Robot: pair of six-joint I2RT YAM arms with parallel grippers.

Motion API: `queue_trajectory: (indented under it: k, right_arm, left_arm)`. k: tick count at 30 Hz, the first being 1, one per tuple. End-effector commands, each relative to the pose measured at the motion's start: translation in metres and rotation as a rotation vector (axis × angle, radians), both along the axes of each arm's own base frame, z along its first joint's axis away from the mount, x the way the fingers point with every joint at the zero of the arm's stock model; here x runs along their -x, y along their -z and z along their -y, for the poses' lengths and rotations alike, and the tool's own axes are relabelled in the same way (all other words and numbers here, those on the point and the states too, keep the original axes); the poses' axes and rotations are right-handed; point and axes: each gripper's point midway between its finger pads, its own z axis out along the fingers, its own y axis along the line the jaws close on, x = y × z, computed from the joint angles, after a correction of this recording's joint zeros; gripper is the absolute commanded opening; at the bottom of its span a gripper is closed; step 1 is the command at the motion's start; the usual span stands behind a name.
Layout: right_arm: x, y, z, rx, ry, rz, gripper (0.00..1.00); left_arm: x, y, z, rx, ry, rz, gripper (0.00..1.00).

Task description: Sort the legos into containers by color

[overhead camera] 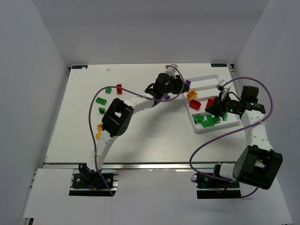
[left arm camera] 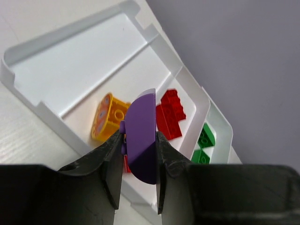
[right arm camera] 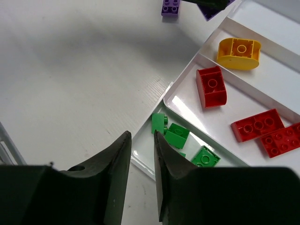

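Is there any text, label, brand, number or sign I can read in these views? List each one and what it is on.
No text can be read in any view.
Far-left tag on the table: too small to read.
Far-right tag: too small to read.
Red lego and yellow lego: no legible brand on the studs.

The left arm (overhead camera: 117,117) reaches from the lower left to the upper centre of the top view, elbow bent, its jaws clamped on a purple lego (left arm camera: 143,136). The right arm (overhead camera: 255,136) folds upward along the right edge, wrist turned left, its jaws narrowly parted, gripping nothing.
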Motion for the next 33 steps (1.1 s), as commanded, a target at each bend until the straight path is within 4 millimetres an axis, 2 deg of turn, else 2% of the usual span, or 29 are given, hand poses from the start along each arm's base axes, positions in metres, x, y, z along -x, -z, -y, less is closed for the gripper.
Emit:
queue_trajectory:
  k: [1, 2, 3, 6, 7, 8, 10, 13, 14, 15, 17, 20, 33]
  right_arm:
    - [0.001, -0.017, -0.002, -0.059, -0.003, 0.04, 0.31]
    - [0.0, -0.018, -0.001, -0.065, 0.003, 0.039, 0.31]
    - [0.0, -0.018, -0.001, -0.074, 0.007, 0.04, 0.3]
    - [0.0, -0.021, 0.001, -0.094, 0.021, 0.038, 0.3]
    - [0.001, -0.02, 0.002, -0.101, 0.026, 0.033, 0.3]
    - [0.001, -0.02, 0.003, -0.106, 0.029, 0.032, 0.3]
    - [0.002, -0.021, 0.004, -0.114, 0.033, 0.03, 0.3]
    - [0.002, -0.022, 0.005, -0.131, 0.037, 0.024, 0.31]
    - [0.001, -0.022, 0.005, -0.137, 0.041, 0.021, 0.32]
    - [0.001, -0.021, 0.005, -0.143, 0.042, 0.017, 0.32]
    - [0.001, -0.021, 0.005, -0.15, 0.043, 0.011, 0.33]
    - [0.001, -0.021, 0.005, -0.158, 0.043, 0.005, 0.34]
    - [0.005, -0.018, 0.002, -0.19, 0.055, -0.028, 0.38]
  left_arm:
    - [-0.024, -0.056, 0.008, 0.123, -0.078, 0.129, 0.11]
    - [-0.032, -0.056, 0.006, 0.13, -0.116, 0.138, 0.11]
    - [-0.038, -0.047, 0.006, 0.127, -0.139, 0.136, 0.11]
    - [-0.057, -0.054, 0.005, 0.146, -0.212, 0.167, 0.11]
    - [-0.062, -0.043, 0.006, 0.135, -0.228, 0.161, 0.11]
    - [-0.067, -0.051, 0.007, 0.15, -0.243, 0.178, 0.11]
    - [-0.08, -0.043, 0.002, 0.144, -0.31, 0.182, 0.12]
    - [-0.089, -0.042, -0.003, 0.162, -0.366, 0.199, 0.14]
    - [-0.091, -0.033, -0.003, 0.154, -0.375, 0.193, 0.15]
    - [-0.095, -0.037, -0.003, 0.164, -0.385, 0.199, 0.15]
    - [-0.099, -0.028, -0.004, 0.16, -0.397, 0.19, 0.16]
    - [-0.103, -0.03, -0.002, 0.172, -0.402, 0.196, 0.18]
    - [-0.107, -0.008, -0.002, 0.14, -0.416, 0.171, 0.27]
